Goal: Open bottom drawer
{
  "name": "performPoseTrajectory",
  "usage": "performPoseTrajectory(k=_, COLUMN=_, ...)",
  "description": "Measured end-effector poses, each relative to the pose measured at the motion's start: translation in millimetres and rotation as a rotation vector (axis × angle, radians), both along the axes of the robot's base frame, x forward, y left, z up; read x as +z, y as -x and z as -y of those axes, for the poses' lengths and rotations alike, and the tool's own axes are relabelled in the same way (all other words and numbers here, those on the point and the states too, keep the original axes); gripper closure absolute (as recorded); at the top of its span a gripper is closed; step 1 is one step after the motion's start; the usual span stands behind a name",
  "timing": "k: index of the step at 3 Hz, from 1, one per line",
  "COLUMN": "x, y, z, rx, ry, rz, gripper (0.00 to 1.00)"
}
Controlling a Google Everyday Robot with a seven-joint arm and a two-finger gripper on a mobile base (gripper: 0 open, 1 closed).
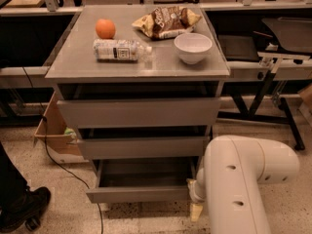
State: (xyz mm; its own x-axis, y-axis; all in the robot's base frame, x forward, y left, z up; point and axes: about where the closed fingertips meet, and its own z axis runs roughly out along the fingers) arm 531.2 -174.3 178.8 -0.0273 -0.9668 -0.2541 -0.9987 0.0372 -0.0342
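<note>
The bottom drawer [139, 194] is the lowest of three in the grey cabinet [141, 113]. It stands pulled out toward me, its short flat front forward of the two above, and its plain grey tray [146, 173] shows empty. My gripper [196, 207] is at the drawer front's right end, low near the floor, mostly hidden behind my white arm [239, 184].
On the cabinet top lie an orange [105, 28], a lying water bottle [119, 49], a chip bag [168, 21] and a white bowl [193, 47]. A cardboard box [53, 130] sits left of the cabinet. A person's shoe [22, 208] and a floor cable [73, 172] are at lower left. Table legs [263, 91] stand right.
</note>
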Motion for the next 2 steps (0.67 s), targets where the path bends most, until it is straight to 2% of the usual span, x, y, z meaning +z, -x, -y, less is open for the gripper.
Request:
performPoseTrajectory(k=1, x=12, y=4, z=3, rx=0.022, ry=-0.013, rz=0.001, gripper=0.0)
performPoseTrajectory(k=2, x=39, y=-15, z=1, rx=-0.064, ry=-0.081, rz=0.08, gripper=0.0)
